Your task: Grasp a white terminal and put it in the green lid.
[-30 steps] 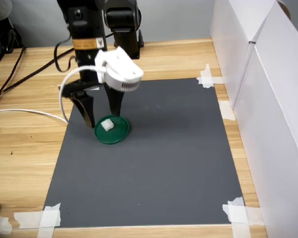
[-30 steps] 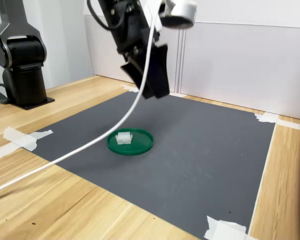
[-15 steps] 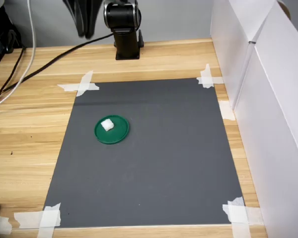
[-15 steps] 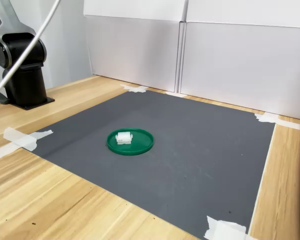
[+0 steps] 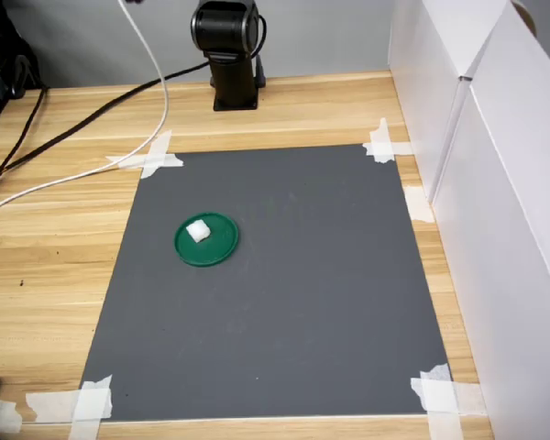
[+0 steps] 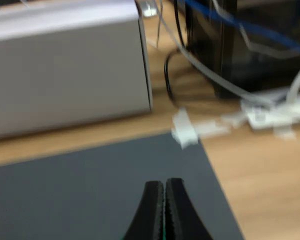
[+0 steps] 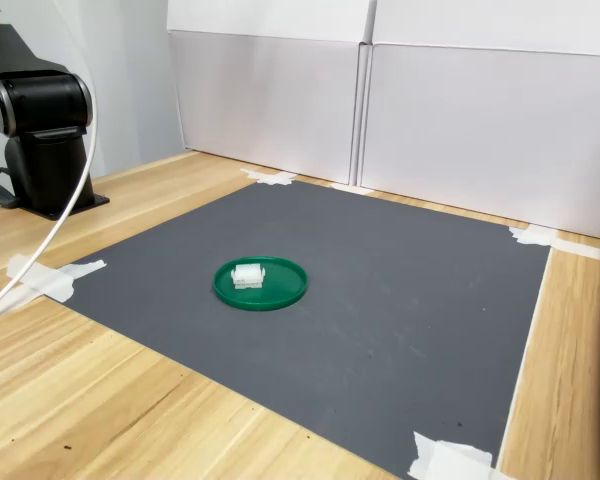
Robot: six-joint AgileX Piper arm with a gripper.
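White terminal sits inside the green lid, toward its rim on the first exterior view's left, so the placing looks done and nothing seems left but parking the arm. The gripper shows only in the blurred wrist view, its dark fingers pressed together and empty. The block looks like milky plastic (roughly cubic); the lid is a flat glossy disc on a matte grey mat.
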